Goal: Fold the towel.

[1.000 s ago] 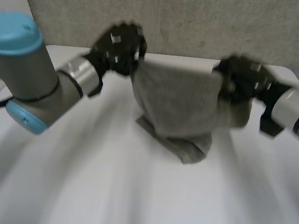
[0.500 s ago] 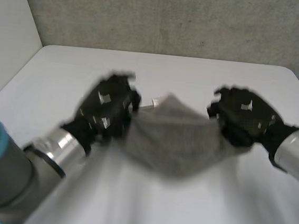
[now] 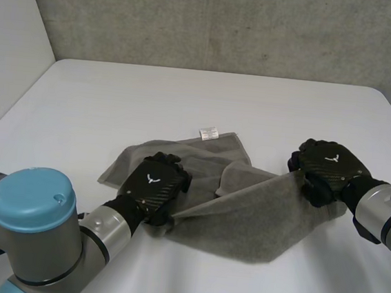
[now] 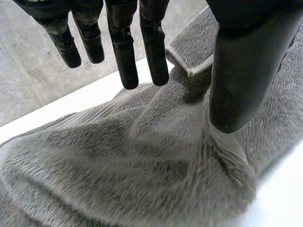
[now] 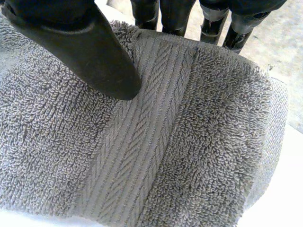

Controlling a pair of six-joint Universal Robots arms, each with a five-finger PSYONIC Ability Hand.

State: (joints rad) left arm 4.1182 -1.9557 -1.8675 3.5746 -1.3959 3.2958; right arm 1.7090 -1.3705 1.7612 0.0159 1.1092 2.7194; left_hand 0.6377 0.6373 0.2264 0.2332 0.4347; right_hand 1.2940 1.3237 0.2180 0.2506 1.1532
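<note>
Robot hand on my left [image 3: 155, 190] is resting straight-fingered on the grey terry towel [image 3: 250, 221], while my right robot hand [image 3: 328, 170] is pinching its edge. Having swung it down from mid-air, I am laying one fold across the middle of the white table [image 3: 82, 101].

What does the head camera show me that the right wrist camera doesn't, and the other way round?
Head view: the whole grey towel lying rumpled on the white table, its white label at the far edge, and the left hand resting on it. Right wrist view: a close look at the terry loops and a woven band, with the thumb on top and the fingers behind the edge, pinching it. Both: the right hand holding the towel.
</note>
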